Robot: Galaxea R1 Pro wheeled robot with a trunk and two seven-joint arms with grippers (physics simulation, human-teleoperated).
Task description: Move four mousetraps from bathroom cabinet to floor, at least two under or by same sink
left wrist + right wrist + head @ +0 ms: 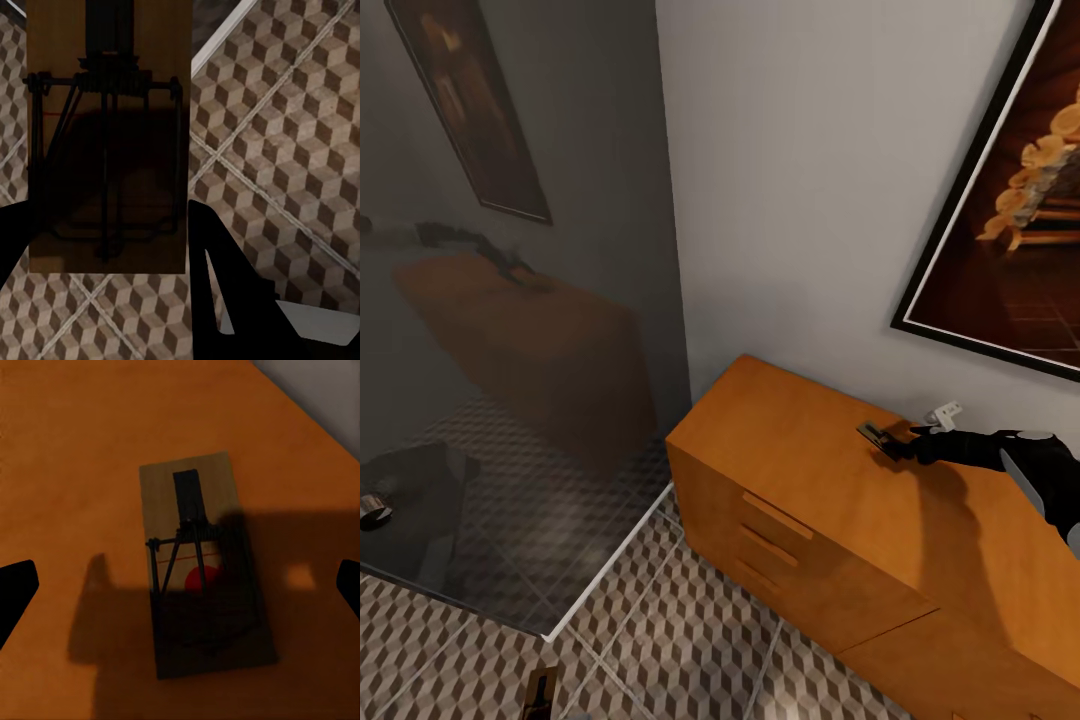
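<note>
- The right gripper [900, 447] covers part of a tiny mousetrap [878, 435] on the cabinet [810, 500].
- Edges cut off the cabinet, the wall picture [1010, 190] and the held mousetrap [105, 142].
- A small white thing [945, 411] is too tiny to tell.

Two mousetraps [206, 570] [105, 150], one cabinet [800, 520], one framed picture [1010, 200] [470, 100]

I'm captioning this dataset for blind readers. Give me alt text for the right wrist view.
A mousetrap lies flat on the orange-brown cabinet top, centred between the right gripper's open fingertips, which stand well clear of it; their shadow covers part of it.
</note>
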